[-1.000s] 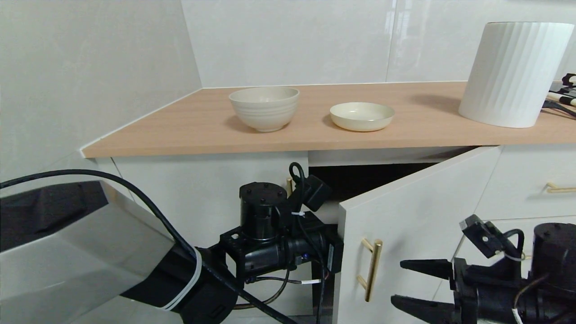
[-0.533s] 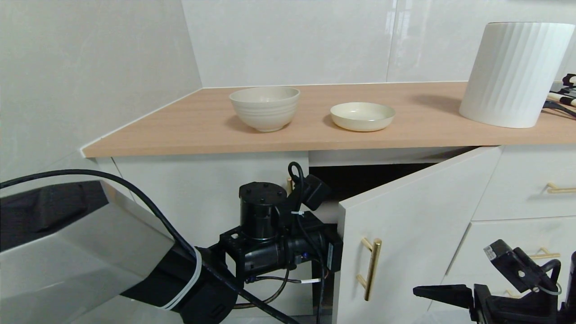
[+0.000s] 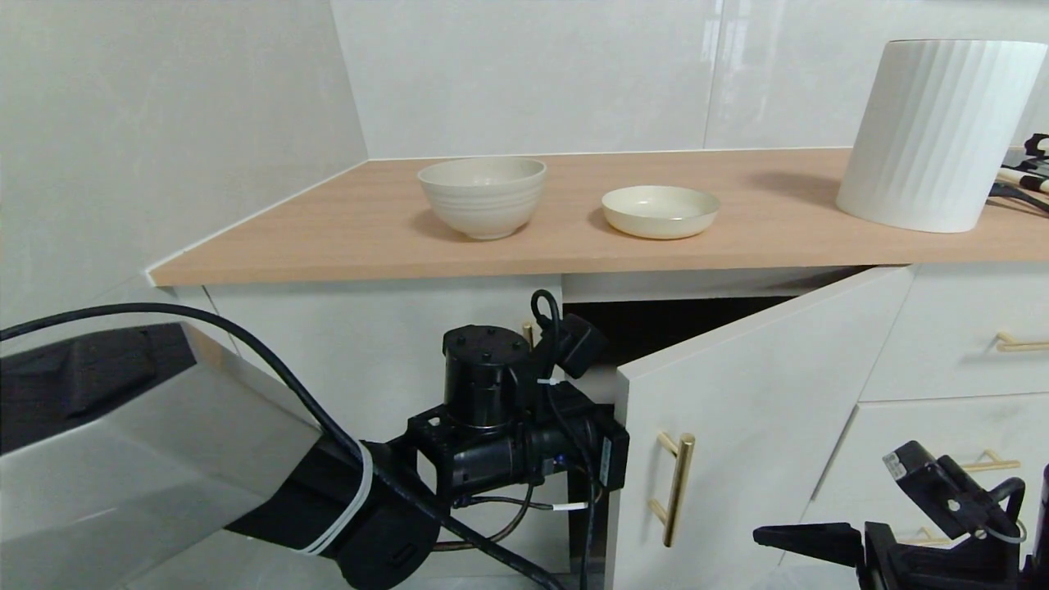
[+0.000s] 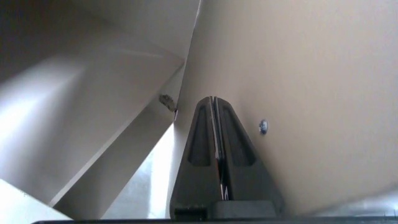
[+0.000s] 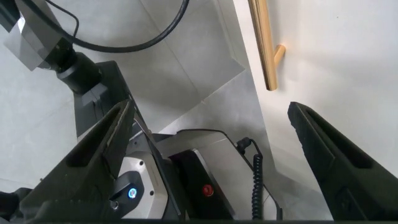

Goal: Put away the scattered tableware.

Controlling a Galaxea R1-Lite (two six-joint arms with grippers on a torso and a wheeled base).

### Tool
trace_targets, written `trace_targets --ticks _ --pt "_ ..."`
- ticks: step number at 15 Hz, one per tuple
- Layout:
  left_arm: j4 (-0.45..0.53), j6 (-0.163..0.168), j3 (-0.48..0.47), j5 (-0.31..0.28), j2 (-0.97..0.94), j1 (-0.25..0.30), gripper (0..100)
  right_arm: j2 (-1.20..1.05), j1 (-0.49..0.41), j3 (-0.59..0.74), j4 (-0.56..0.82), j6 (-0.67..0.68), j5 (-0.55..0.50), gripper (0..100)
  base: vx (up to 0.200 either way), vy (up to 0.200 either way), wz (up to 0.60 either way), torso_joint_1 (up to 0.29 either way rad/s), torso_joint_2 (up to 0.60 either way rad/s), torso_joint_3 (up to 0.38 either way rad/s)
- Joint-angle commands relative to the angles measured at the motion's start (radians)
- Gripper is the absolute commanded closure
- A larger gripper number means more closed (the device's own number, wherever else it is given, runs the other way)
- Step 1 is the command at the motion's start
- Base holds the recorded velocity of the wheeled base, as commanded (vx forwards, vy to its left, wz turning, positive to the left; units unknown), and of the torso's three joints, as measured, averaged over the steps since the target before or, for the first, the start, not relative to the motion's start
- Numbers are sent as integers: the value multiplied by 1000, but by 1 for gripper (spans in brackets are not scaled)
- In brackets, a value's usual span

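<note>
A deep cream bowl (image 3: 482,197) and a shallow cream dish (image 3: 660,211) stand side by side on the wooden countertop (image 3: 344,238). Below them a white cabinet door (image 3: 737,426) with a gold handle (image 3: 676,490) hangs partly open. My left arm's wrist (image 3: 524,434) sits at the door's free edge. My left gripper (image 4: 213,102) is shut, its tips against the door's inner face (image 4: 298,93), and holds nothing. My right gripper (image 5: 209,107) is open and empty, low in front of the door, with the gold handle (image 5: 264,43) ahead of it. One of its fingers (image 3: 799,535) shows at the bottom right.
A tall white ribbed container (image 3: 934,131) stands at the right end of the countertop, with dark utensils (image 3: 1024,176) behind it. Drawers with gold pulls (image 3: 1020,342) lie right of the door. Tiled walls close the corner on the left and behind.
My right gripper has moved to the right, away from the door handle. My left arm has edged slightly right. The door, bowl and dish have not moved.
</note>
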Motion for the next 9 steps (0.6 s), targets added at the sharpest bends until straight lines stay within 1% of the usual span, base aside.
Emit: trace_targets --ticks 1,3,9 --pt "0 -1 -13 -1 19 1 100 1 0 5 0 0 1 0 -200 0 0 7 7 -2" --pt "2 -1 -32 -1 33 0 100 0 2 7 0 -2 1 0 -200 0 0 7 2 0" --pt "20 1 -47 -1 57 0 100 -5 11 7 0 -4 1 0 0 0 0 0 0 0"
